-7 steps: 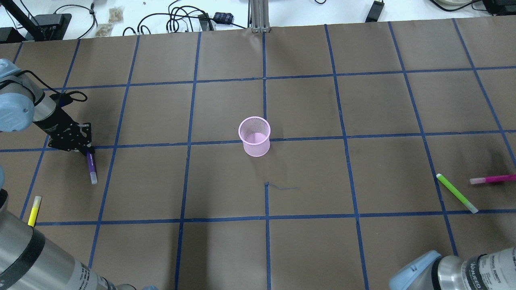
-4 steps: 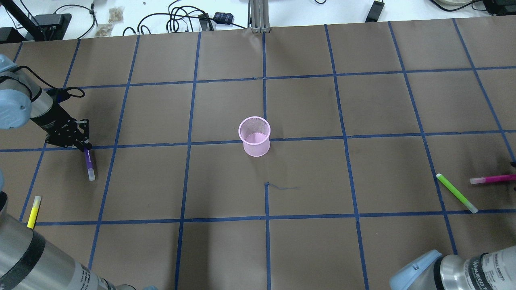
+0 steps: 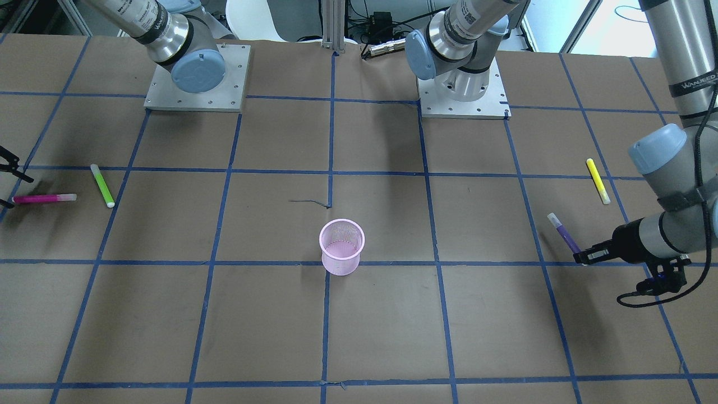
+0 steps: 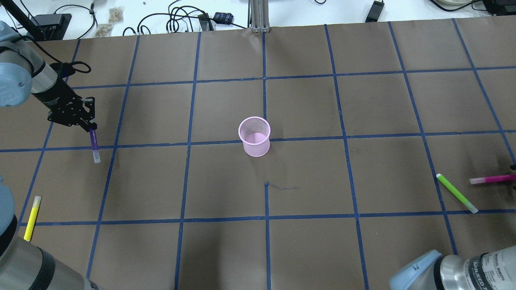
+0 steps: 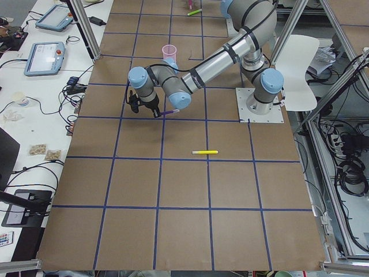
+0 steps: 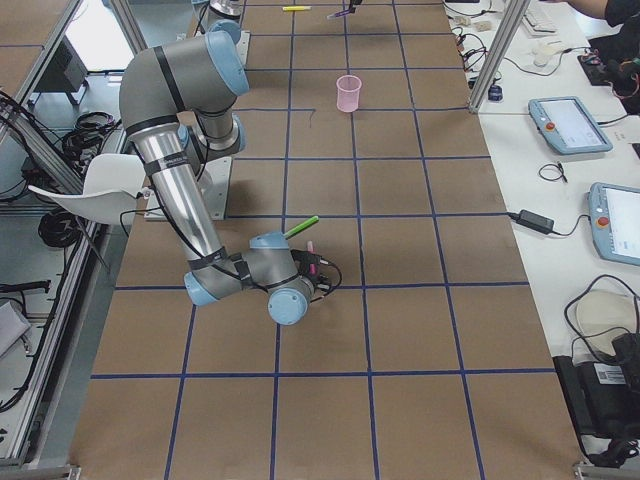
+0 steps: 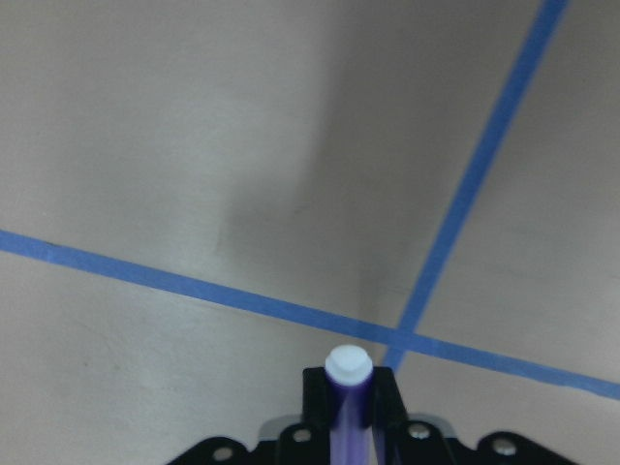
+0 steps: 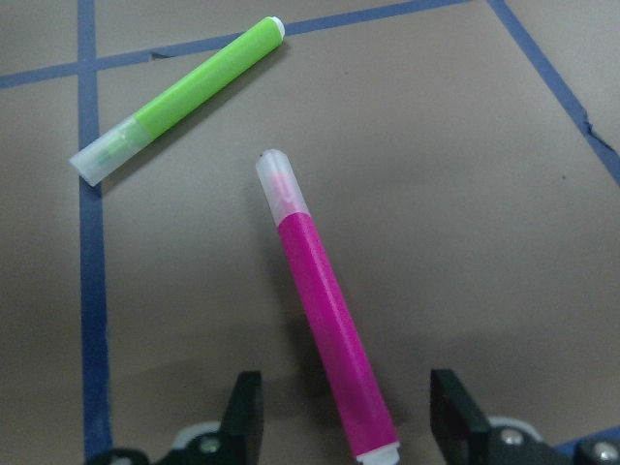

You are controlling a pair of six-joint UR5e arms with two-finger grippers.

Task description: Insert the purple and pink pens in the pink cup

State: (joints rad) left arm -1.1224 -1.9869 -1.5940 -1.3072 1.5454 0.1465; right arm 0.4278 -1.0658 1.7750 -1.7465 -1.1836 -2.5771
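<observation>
The pink mesh cup (image 4: 254,136) stands upright mid-table, also in the front view (image 3: 341,247). My left gripper (image 4: 86,123) is shut on one end of the purple pen (image 4: 94,143) and holds it off the table, far left of the cup. The left wrist view shows the pen (image 7: 349,407) clamped between the jaws. The pink pen (image 4: 492,179) lies flat at the table's far right. My right gripper (image 8: 349,387) is open and straddles the pink pen (image 8: 325,329), one finger on each side, not touching it.
A green pen (image 4: 456,193) lies just left of the pink pen, and shows in the right wrist view (image 8: 179,100). A yellow pen (image 4: 32,217) lies near the left arm's base. Blue tape lines grid the brown table. Cables lie beyond the far edge.
My left gripper has risen with the purple pen, moving toward the table's far side and slightly right. The pen has left the table. Pink pen and cup have not moved.
</observation>
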